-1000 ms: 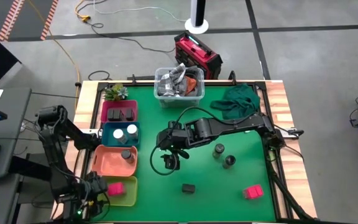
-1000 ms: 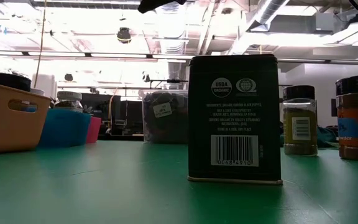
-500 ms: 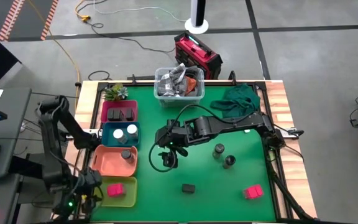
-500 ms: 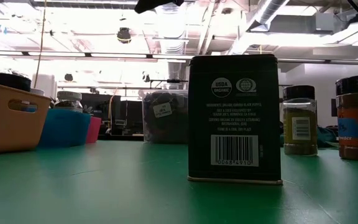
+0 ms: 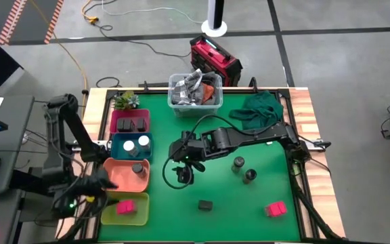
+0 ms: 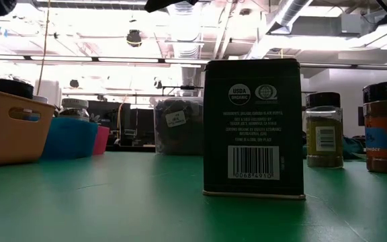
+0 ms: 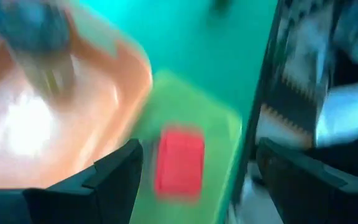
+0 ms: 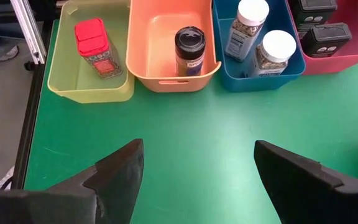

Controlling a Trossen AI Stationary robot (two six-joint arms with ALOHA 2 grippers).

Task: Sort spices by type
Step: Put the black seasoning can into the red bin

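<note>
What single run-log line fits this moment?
left fingers: open, over yellow-green plastic tray | right fingers: open, empty | loose black rectangular box on mat

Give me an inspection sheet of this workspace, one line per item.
Surface: green mat on a wood-edged table.
Job's things: sorted in four trays are three black boxes, two white-topped jars, one dark jar and one red box. Loose on the mat are two dark jars, a black box and a red box.
Clutter: clear bin of odds and ends, green cloth, small plant.
Grippers: left gripper over the trays' outer edge, jaws open; right gripper above mid-mat, jaws open, empty.
Cables: black cable loops below the right gripper; yellow and grey cords on the floor.
Surroundings: red case and white pole base behind the table.
</note>
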